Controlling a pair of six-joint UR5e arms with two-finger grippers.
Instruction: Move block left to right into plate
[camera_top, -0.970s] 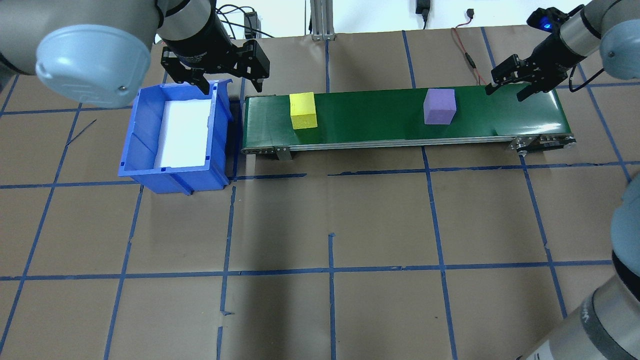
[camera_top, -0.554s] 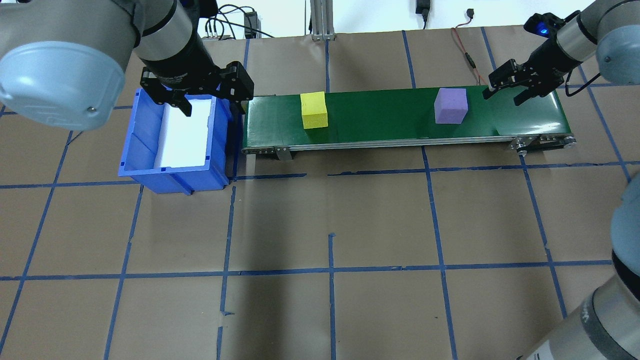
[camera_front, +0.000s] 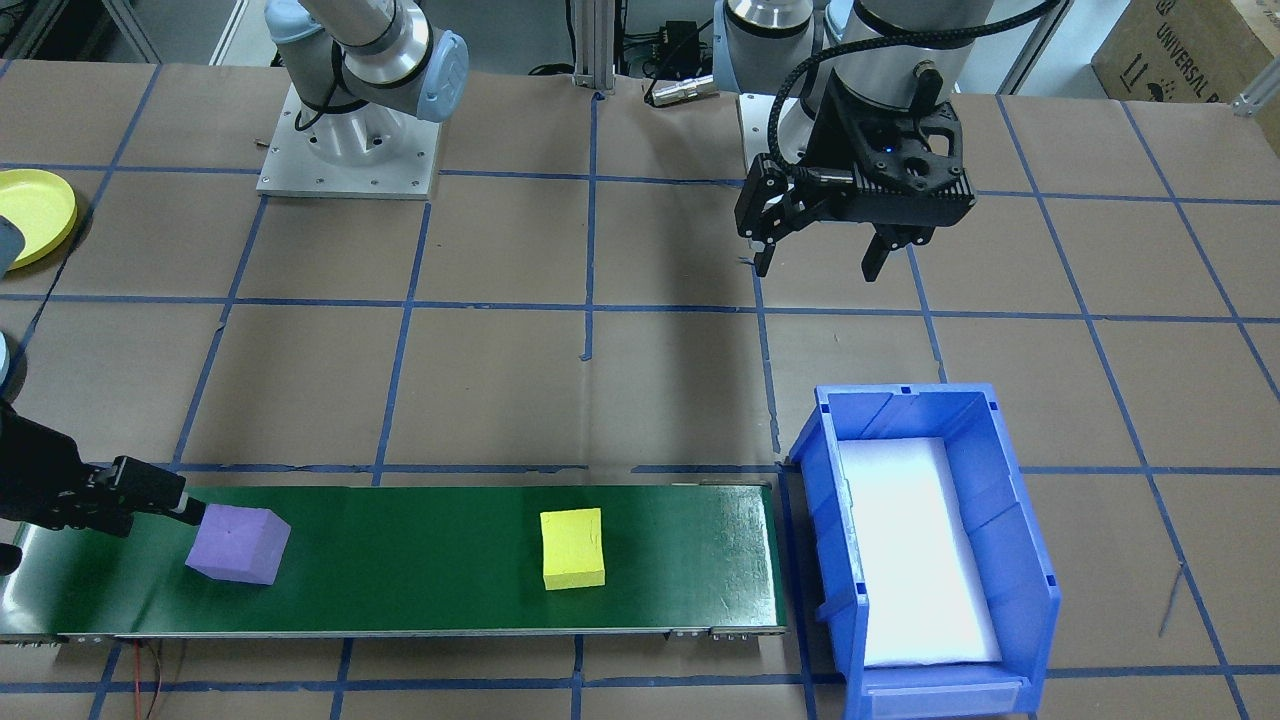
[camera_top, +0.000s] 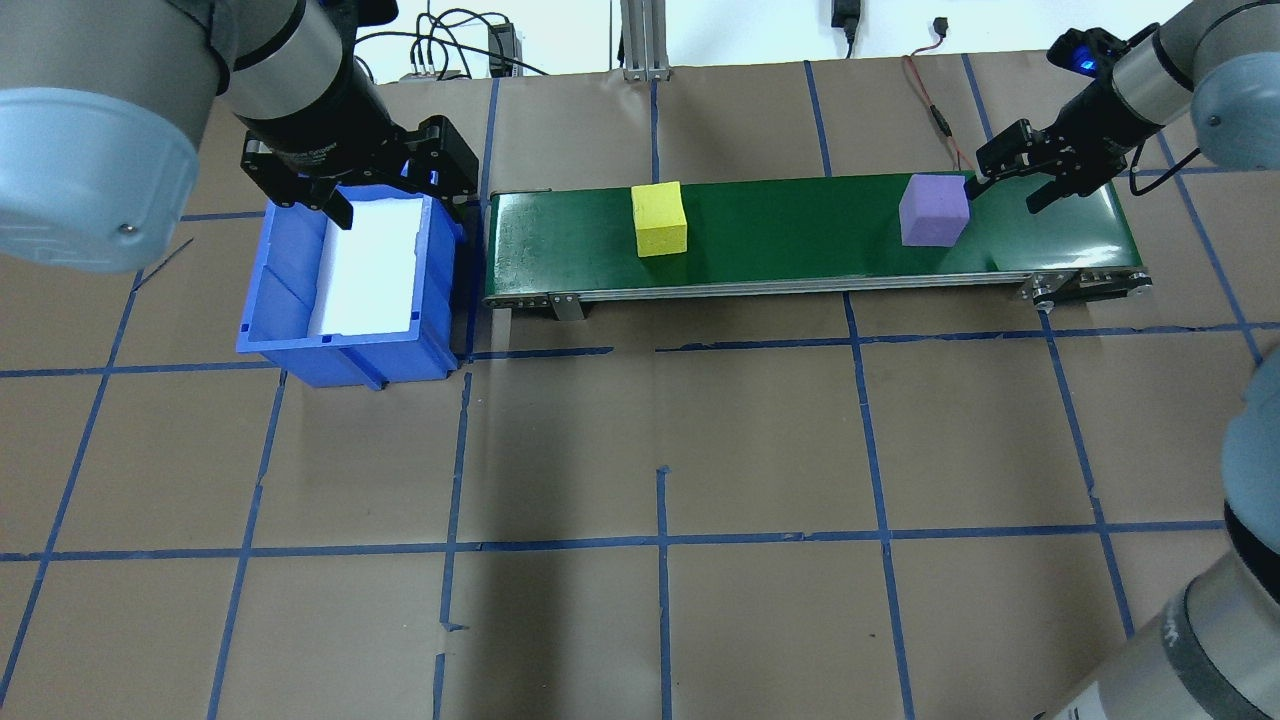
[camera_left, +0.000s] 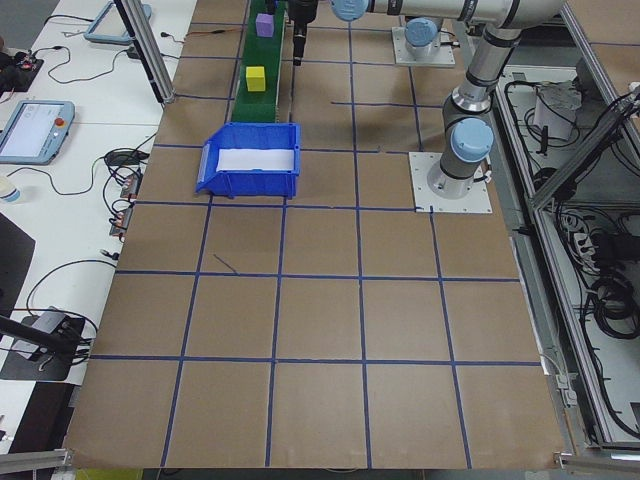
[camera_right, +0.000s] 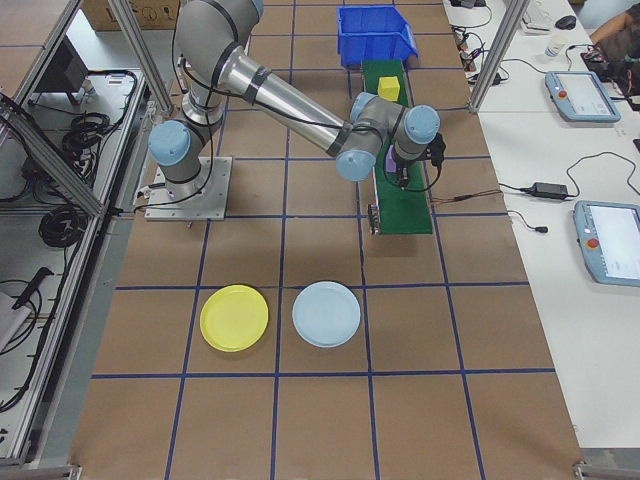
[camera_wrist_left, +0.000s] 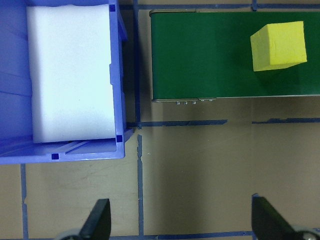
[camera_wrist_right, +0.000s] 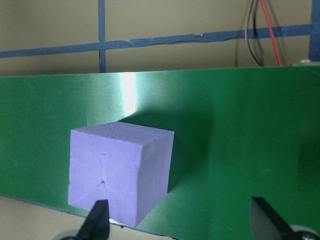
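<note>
- Right pincer (camera_top: 1005, 180), spread open, waits at the conveyor belt's (camera_top: 800, 235) right end, one fingertip at the purple block (camera_top: 933, 211); nothing gripped yet.
- Left pincer (camera_top: 385, 195) hangs open over the table beside the blue bin (camera_top: 262, 290).
- Yellow block (camera_top: 659, 220) rides nearer the belt's left end.
- Both plates, yellow plate (camera_right: 234, 318) and pale blue plate (camera_right: 326, 314), lie side by side, empty; nothing blocks the way.

Lying flat across the table (camera_top: 640, 450), brown paper crossed by blue tape lines (camera_top: 660, 540) in a grid. Standing alongside in the right side view, a white bench (camera_right: 560, 150) carrying tablets (camera_right: 612, 242) and trailing cables. Rising at the edges, aluminium frame posts (camera_left: 150, 50). Glaring evenly from above, bright indoor light
</note>
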